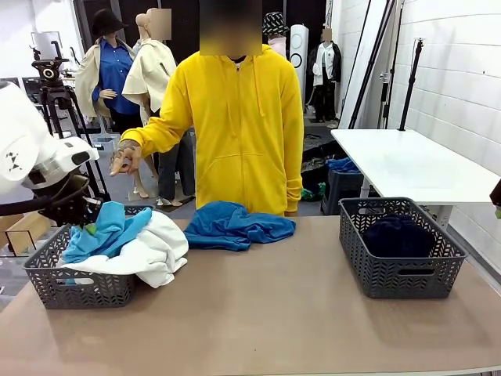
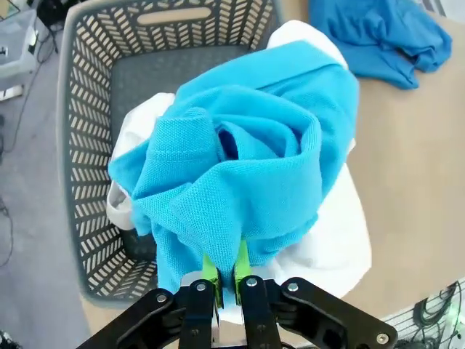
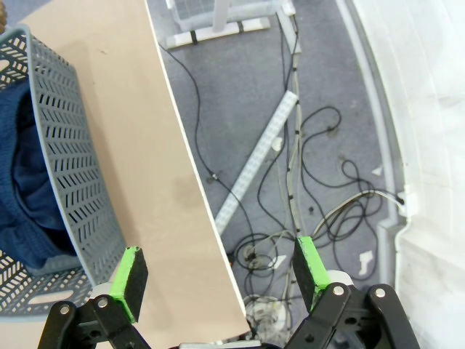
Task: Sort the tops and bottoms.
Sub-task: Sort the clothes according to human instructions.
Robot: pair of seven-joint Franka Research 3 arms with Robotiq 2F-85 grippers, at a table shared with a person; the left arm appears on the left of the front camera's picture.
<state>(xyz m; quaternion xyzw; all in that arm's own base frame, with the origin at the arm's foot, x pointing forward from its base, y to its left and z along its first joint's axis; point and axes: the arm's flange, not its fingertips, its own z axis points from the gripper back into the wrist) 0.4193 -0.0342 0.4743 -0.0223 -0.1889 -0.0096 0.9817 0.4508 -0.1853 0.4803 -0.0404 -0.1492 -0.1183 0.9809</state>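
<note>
Three tops (image 1: 109, 227) (image 1: 160, 249) (image 1: 235, 225), one bottoms (image 1: 398, 235), two baskets (image 1: 78, 288) (image 1: 399, 276)

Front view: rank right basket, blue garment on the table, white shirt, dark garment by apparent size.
1. right basket
2. blue garment on the table and white shirt: alike, shirt partly covered, not ranked
3. dark garment, partly hidden by the basket wall

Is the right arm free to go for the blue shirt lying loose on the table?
Probably yes: the right end effector is open and empty, and the blue shirt lies uncovered; the right basket stands between them.
</note>
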